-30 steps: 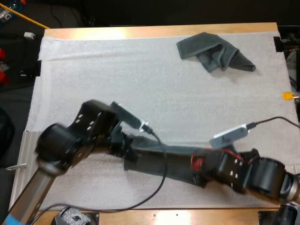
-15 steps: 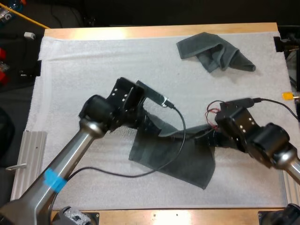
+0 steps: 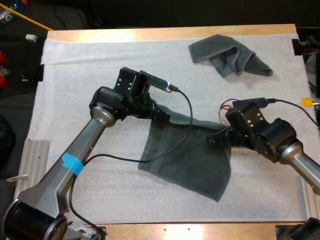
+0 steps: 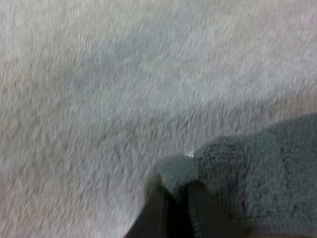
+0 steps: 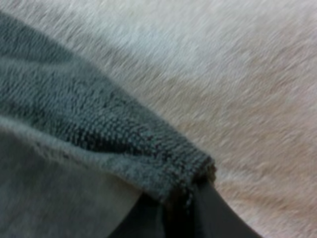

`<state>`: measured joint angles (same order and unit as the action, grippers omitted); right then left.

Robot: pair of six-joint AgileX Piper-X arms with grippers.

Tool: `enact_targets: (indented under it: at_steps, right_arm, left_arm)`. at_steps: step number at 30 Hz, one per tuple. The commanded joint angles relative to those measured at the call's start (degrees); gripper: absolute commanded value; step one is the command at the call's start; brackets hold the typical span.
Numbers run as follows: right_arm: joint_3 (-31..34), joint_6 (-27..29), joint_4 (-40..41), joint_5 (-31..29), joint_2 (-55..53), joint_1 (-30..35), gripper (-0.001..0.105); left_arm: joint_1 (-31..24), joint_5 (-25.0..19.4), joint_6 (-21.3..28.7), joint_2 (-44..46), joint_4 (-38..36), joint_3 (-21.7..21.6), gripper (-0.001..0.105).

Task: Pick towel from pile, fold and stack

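Two corners pinched, no fold yet.
Stretched towel [image 3: 190, 162] hung between left gripper [image 3: 159, 113] and right gripper [image 3: 216, 140], both clamped on it; crumpled towel [image 3: 227, 56] waited beyond the right.

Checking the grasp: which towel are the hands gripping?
The spread towel in the middle, pinched at its far corners by left hand and right hand; the crumpled towel, far right, lies untouched.
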<state>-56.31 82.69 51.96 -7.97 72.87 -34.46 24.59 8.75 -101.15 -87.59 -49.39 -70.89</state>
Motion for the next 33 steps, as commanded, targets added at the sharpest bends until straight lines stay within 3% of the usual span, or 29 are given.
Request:
enact_targets:
  at_steps: [1,11,14,17,19,21,25,33]
  right_arm:
    - [-0.1,0.7,-0.7,-2.3,0.0,0.3,0.0]
    - [-0.1,0.7,-0.7,-6.4,0.4,0.3,0.0]
    - [-0.1,0.4,-1.2,-6.7,1.3,0.3,0.006]
    - [-0.1,-1.1,-2.6,-7.1,2.0,0.3,0.029]
    - [-0.1,-1.5,-3.9,-8.4,2.1,0.3,0.052]
    - [-0.1,-1.6,-4.5,-10.9,2.1,0.3,0.066]
    - [-0.1,-1.6,-3.1,-15.5,2.1,0.3,0.064]
    - [-0.1,-1.5,2.4,-12.8,1.0,0.3,0.063]
  left_arm:
    - [0.1,0.5,-0.4,0.1,2.2,-0.3,0.0]
    - [0.1,0.5,-0.4,0.0,8.0,-0.3,0.0]
    - [0.1,0.5,-0.4,0.0,9.0,-0.3,0.008]
    - [0.1,0.5,-0.4,0.0,9.9,-0.3,0.028]
    - [0.1,0.5,-0.4,0.0,10.8,-0.3,0.048]
    - [0.1,0.5,-0.4,0.0,11.3,-0.3,0.061]
    - [0.1,1.5,-0.4,0.0,10.2,-0.3,0.066]
    - [0.1,2.4,1.0,1.6,1.9,-0.3,0.061]
